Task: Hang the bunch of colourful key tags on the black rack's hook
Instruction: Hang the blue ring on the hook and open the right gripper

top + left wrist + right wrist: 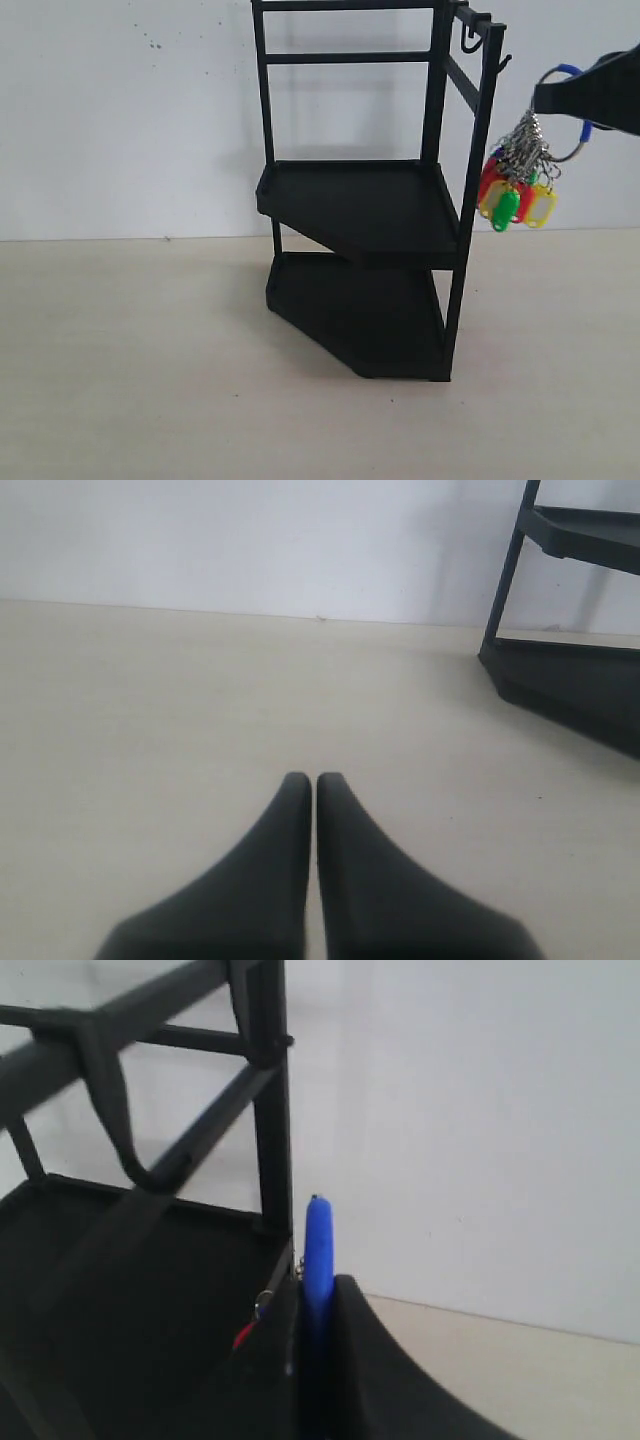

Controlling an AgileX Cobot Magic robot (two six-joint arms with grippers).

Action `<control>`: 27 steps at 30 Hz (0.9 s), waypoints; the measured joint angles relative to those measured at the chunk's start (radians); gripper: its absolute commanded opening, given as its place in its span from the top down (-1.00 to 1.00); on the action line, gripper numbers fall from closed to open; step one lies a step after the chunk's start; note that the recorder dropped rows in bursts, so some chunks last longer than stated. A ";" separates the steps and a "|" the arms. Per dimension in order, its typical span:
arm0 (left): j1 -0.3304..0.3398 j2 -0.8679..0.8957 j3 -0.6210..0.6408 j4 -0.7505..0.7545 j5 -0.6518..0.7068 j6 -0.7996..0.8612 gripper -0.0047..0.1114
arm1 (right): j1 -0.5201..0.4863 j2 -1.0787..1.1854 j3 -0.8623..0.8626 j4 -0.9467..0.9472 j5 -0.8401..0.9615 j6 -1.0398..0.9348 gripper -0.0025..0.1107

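Note:
The black rack (370, 200) stands mid-table. The hook (505, 62), a tiny prong, sticks out of its front right post near the top. In the air to the right of that post my right gripper (556, 92) is shut on the blue-sleeved loop (568, 70). The colourful key tag bunch (518, 190) dangles below it, lower than the hook and a little right of it. The right wrist view shows the loop (318, 1240) pinched between the fingers of the right gripper (318, 1285), close to the rack post (272, 1110). My left gripper (302, 780) is shut and empty, well above the table.
A curled J-shaped hook (467, 42) hangs from the rack's top side bar, and it also appears as a loop (125, 1145) in the right wrist view. The rack's lower tray (570, 675) lies to one side of the left gripper. A white wall stands behind.

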 measured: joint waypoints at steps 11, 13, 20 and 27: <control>0.000 0.000 0.000 0.000 0.000 0.000 0.84 | 0.137 0.006 -0.054 0.000 -0.145 0.000 0.96; 0.000 0.000 0.000 0.000 0.000 0.000 0.84 | 0.138 0.006 -0.054 0.000 -0.140 0.000 0.96; 0.000 0.000 0.000 0.000 0.000 0.000 0.84 | 0.138 0.006 -0.054 0.000 -0.099 0.000 0.96; 0.000 0.000 0.000 0.000 0.000 0.000 0.84 | 0.138 0.006 -0.054 0.000 -0.084 0.002 0.96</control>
